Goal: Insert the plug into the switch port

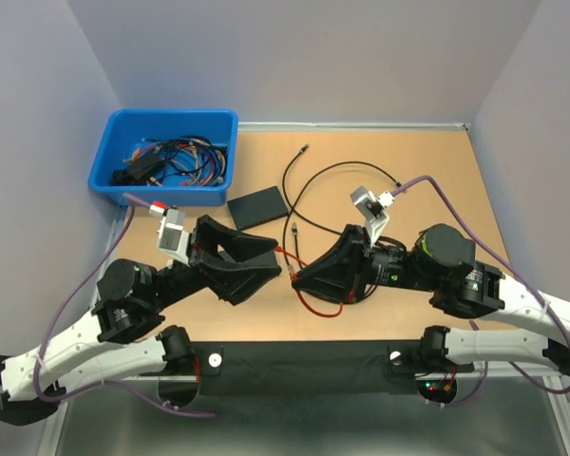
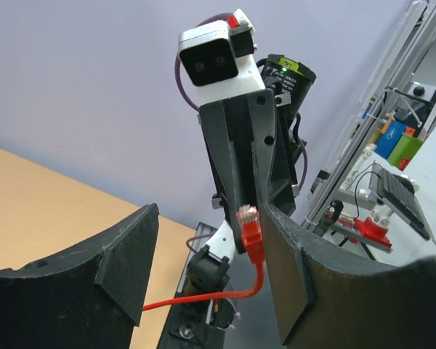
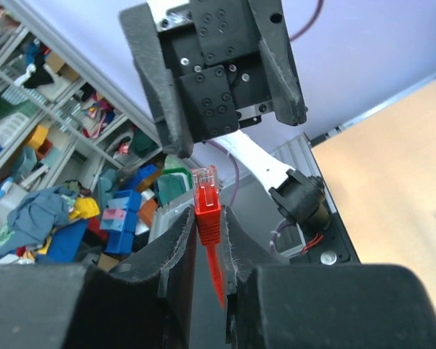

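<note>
The table [image 1: 437,180] is light brown and both arms are held high over its near part. The left arm [image 1: 104,347] reaches in from the left and the right arm [image 1: 518,306] from the right, so that the two claws face each other near the middle.

A blue bin [image 1: 176,113] stands at the far left corner, full of mixed cables. The switch [image 1: 258,206], a flat black box, lies on the table just beside the bin, behind the left claw and apart from both claws.

The left gripper [image 1: 277,266] is spread wide and holds nothing. The right gripper [image 3: 207,218] is closed tight on the plug, with the fingers [image 3: 176,240] pressing on its two sides.

A thin black cable [image 1: 313,176] makes loops on the table behind the right claw. The red cable [image 3: 214,265] runs down from the plug between the right fingers.

The plug [image 3: 206,190] is red with a clear tip. It stands out past the right fingertips and points toward the left claw, above the table. In the left wrist view it shows in the gap between the left fingers, close to one of them; I cannot tell if it touches. It is not in the switch.
</note>
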### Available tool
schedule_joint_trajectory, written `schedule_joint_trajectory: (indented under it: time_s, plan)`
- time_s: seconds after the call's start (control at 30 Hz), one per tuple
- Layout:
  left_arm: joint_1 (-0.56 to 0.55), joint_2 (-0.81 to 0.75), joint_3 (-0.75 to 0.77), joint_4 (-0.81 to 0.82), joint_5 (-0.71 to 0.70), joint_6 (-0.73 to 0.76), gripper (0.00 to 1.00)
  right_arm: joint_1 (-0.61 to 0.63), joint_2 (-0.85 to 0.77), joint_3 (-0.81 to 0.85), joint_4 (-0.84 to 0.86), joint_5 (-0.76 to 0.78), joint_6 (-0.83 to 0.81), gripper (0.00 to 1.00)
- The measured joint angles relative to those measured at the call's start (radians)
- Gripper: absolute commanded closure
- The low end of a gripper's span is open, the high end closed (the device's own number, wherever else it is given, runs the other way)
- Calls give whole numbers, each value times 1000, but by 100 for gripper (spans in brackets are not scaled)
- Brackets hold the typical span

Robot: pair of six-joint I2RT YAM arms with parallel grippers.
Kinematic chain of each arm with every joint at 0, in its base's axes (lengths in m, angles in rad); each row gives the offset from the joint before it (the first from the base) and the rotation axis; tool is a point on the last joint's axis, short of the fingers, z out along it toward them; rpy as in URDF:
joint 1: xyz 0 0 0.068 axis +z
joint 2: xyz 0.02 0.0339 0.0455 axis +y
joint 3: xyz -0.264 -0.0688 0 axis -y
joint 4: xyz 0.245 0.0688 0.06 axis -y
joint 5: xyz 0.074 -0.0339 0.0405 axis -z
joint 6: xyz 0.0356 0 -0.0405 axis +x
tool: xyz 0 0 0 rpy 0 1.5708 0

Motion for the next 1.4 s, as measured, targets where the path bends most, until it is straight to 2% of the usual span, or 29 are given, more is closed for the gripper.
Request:
schedule_joint_trajectory:
  time_s: [0.27,0.4,0.47,0.7,0.9,1.4]
  plan:
    - [0,-93,-11,-28,-49,22,28,0,64,16,24,-19,-80,99]
    - [0,-63,65,-134,-76,61,27,0,103,16,20,8,-137,99]
    - [0,-45,104,-171,-94,80,30,0,104,16,16,26,-167,100]
    - [0,25,164,-247,-128,115,31,0,96,16,16,67,-241,100]
    - [0,75,158,-264,-122,112,31,0,92,16,16,72,-267,99]
    - [0,68,132,-246,-115,76,40,0,72,16,16,158,-330,100]
